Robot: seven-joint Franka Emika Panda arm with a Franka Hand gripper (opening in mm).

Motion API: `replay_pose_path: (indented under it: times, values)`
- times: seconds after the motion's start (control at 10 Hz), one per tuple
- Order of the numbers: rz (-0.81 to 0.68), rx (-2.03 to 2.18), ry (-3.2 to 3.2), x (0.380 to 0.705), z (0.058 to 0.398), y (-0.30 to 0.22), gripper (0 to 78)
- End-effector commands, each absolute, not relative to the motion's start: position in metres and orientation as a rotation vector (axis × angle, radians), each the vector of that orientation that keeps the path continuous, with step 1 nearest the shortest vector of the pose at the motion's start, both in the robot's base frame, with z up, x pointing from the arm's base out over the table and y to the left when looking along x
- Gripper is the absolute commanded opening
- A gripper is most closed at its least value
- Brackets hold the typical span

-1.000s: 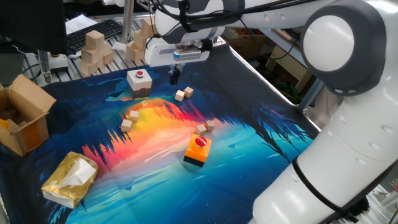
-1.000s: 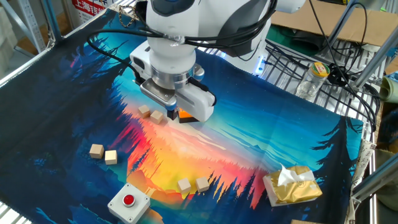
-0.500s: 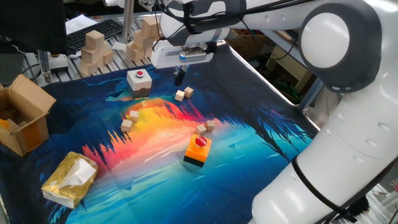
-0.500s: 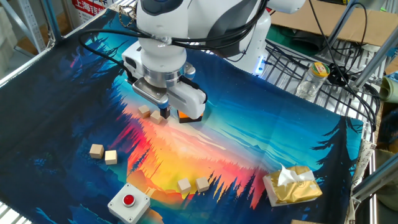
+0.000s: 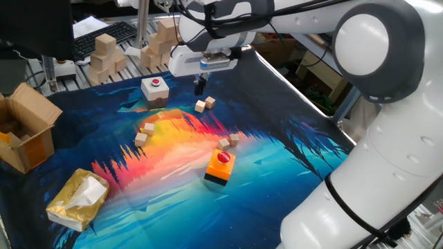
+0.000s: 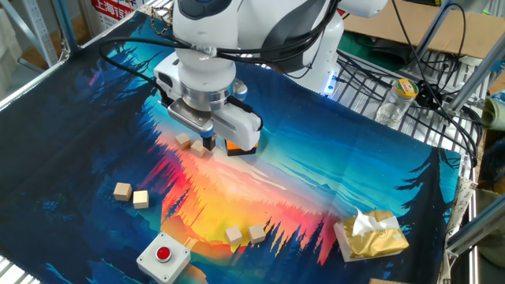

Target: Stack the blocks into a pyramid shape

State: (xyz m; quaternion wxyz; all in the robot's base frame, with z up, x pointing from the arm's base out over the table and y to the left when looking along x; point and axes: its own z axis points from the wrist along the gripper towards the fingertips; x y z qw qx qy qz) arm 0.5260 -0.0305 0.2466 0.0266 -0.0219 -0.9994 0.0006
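Observation:
Six small tan blocks lie on the printed mat in three loose pairs. One pair (image 5: 205, 104) (image 6: 131, 194) is just right of the white button box (image 5: 155, 88). Another pair (image 5: 145, 133) (image 6: 245, 234) lies in front of that box. The last pair (image 5: 229, 141) (image 6: 191, 144) sits beside the orange button box (image 5: 220, 166) (image 6: 239, 147). None is stacked. My gripper (image 5: 200, 87) (image 6: 208, 143) hangs above the mat among the three pairs. Its dark fingers are close together with nothing between them.
An open cardboard box (image 5: 28, 135) stands at the mat's left edge. A yellow tissue pack (image 5: 77, 200) (image 6: 371, 234) lies near a corner. Piles of larger wooden blocks (image 5: 104, 55) and a keyboard (image 5: 104, 38) sit beyond the mat. Cables and a jar (image 6: 402, 91) lie off the far side.
A second ago the gripper stood slightly further left in one fixed view; it shifted a little to the right, then held still. The blocks have not moved.

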Motion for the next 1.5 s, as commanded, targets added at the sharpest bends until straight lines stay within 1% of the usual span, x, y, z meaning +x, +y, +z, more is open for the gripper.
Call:
replay_pose_path:
  times: [0.1,0.7,1.1,1.3,1.4,1.5]
  values:
    - [0.001,-0.099,-3.079,0.527,0.248,-0.031,0.0]
    - [0.014,-0.293,-2.992,0.527,0.248,-0.031,0.0]
    - [0.008,-0.313,-2.985,0.527,0.248,-0.031,0.0]
    - [-0.026,-0.285,-2.989,0.527,0.248,-0.031,0.0]
    - [-0.029,-0.258,-2.991,0.534,0.237,-0.035,0.0]
    - [-0.028,-0.201,-2.997,0.545,0.217,-0.043,0.0]
